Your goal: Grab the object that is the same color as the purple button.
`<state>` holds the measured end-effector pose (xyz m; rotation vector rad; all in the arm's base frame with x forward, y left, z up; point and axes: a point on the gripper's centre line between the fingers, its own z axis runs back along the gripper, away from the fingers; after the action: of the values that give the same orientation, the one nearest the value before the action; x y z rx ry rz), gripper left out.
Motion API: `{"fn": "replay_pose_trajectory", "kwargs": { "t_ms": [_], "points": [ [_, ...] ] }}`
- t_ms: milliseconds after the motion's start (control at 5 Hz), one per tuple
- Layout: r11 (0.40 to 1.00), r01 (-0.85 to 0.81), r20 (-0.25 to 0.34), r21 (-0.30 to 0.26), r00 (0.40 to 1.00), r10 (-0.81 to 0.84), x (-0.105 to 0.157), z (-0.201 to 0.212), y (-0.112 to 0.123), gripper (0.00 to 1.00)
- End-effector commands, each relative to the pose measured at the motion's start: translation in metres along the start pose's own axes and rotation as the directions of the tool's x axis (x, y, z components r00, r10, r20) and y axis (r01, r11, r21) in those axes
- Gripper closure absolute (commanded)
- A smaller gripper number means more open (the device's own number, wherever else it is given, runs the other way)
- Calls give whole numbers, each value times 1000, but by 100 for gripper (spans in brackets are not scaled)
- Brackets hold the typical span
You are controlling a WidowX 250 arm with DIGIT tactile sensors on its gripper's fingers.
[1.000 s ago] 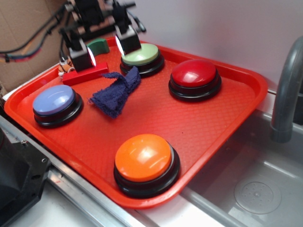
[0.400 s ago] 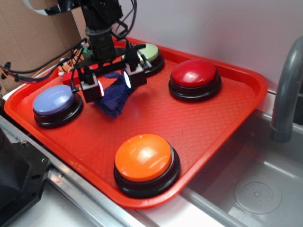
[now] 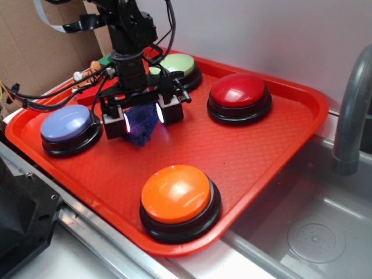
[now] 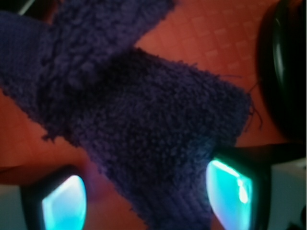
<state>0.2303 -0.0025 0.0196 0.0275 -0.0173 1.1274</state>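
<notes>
Red cafeteria tray [image 3: 273,151] next to a steel sink, with four big push buttons on it, so not much spare room.

At 9 o'clock on the tray sits the purple button [image 3: 66,124], pale lavender dome on a black base. Just to its right, roughly mid-tray, the gripper [image 3: 142,119] hangs low over the dark purple rag [image 3: 139,125], jaws spread wide with one glowing finger on each side of the cloth. Nothing pinched yet. The wrist view shows the rag [image 4: 144,124] folded over itself between the pads.

My worry: it's thin, fuzzy fabric bunched in folds, so if the fingers close too high they'll only catch loose fibres and it'll slide out on the lift. Go too low and the tips grind into the textured tray.

At 12 o'clock the green button [image 3: 177,65] sits right behind the fingers, so a drift that way would bump it. The red button [image 3: 238,93] at 2 and the orange button [image 3: 177,195] at 6 look safely clear.
</notes>
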Motion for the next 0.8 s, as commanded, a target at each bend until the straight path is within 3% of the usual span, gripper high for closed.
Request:
{"fn": "replay_pose_trajectory", "kwargs": {
  "t_ms": [0,600],
  "points": [
    [999,12,10,-52,1000,-12,2,-3,9,100],
    [990,86,35,-115,996,-82,6,10,8,100]
  ]
}}
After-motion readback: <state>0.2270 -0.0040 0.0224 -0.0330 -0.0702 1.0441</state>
